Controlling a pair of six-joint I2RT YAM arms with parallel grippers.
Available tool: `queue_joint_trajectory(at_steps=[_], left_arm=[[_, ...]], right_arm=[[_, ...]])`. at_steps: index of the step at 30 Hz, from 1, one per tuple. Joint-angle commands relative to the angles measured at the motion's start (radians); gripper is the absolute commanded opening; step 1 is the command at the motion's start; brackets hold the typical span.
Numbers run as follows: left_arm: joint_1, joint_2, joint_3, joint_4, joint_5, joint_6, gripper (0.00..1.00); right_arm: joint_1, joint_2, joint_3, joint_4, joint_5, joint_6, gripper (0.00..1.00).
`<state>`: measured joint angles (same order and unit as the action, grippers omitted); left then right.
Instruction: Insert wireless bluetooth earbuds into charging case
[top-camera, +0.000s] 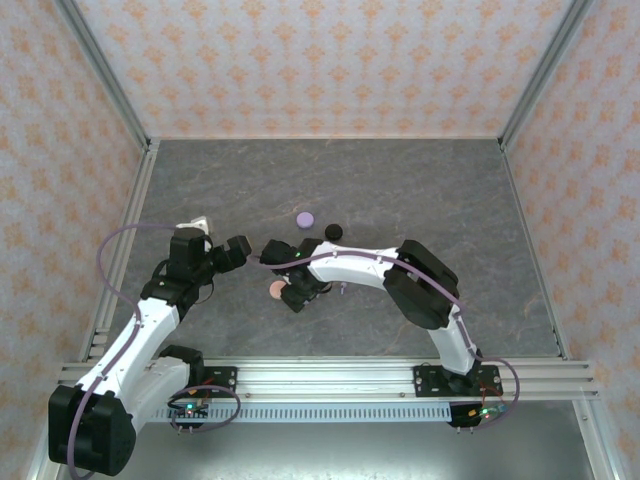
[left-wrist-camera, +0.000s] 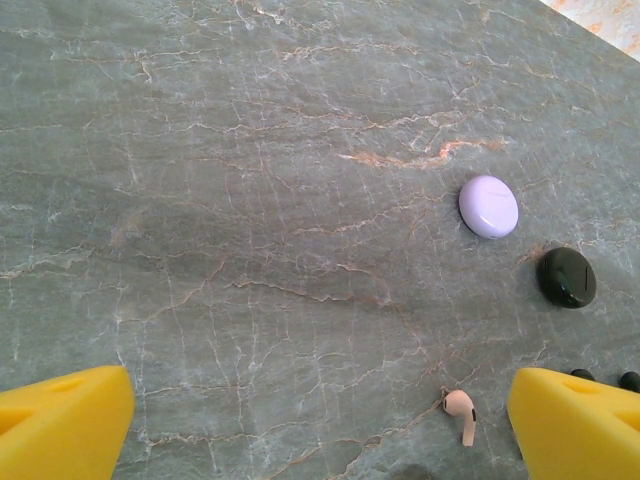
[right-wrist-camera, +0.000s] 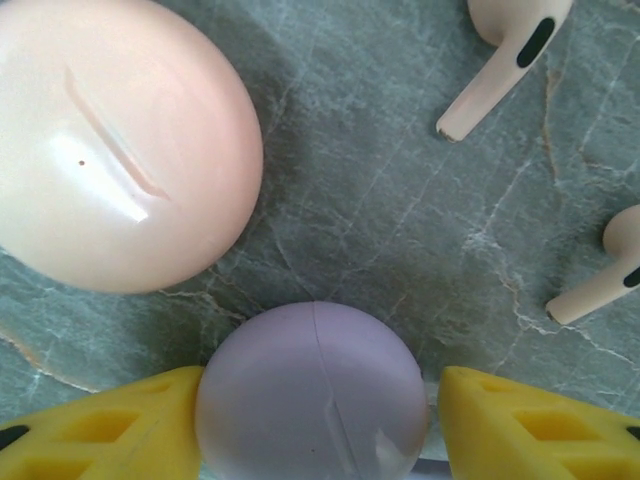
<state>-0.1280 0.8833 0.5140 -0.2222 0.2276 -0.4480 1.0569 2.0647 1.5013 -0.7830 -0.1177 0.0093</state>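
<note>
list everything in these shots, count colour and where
lilac case: one, lilac, mid-table
black case: one, black, just right of it
pink case: one, pale pink, beside the right gripper
second lilac case: one, lilac, between the right gripper's fingers
pale buds: two, pinkish-white, on the table, apart from the cases
lone bud: one, pinkish, near a finger of the left gripper; may be one of those two
black bits: two, black, by the same finger; too small to name
table: one, grey marble
walls: three, peach pattern, around the table
left gripper: one, yellow fingers, open over bare table
right gripper: one, yellow fingers, flanking the second lilac case
</note>
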Motion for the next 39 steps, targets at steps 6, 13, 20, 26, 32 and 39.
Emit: queue_joint_trajectory(at_steps=[6,13,20,26,32,39], left_arm=[[0.013,-0.014,0.025,-0.038,-0.001,-0.001,0.96],[0.013,-0.019,0.036,-0.039,0.029,0.012,0.96],[0.012,-0.044,0.078,-0.044,0.145,0.045,0.94],[0.01,-0.047,0.155,-0.044,0.355,0.063,0.9],[-0.001,-0.037,0.249,-0.018,0.608,0.049,0.87],[-0.134,-0.024,0.324,0.003,0.674,0.047,0.87]], right_arm=[[-0.01,0.028,-0.03,0.019,0.003,0.004,0.56],[-0.026,-0.046,-0.073,0.056,0.006,-0.006,0.47],[-0.052,-0.3,-0.203,0.203,0.026,-0.084,0.47],[-0.071,-0.558,-0.336,0.361,0.082,-0.241,0.47],[-0.072,-0.822,-0.505,0.565,0.091,-0.557,0.44],[-0.072,-0.985,-0.602,0.647,0.035,-0.821,0.39]])
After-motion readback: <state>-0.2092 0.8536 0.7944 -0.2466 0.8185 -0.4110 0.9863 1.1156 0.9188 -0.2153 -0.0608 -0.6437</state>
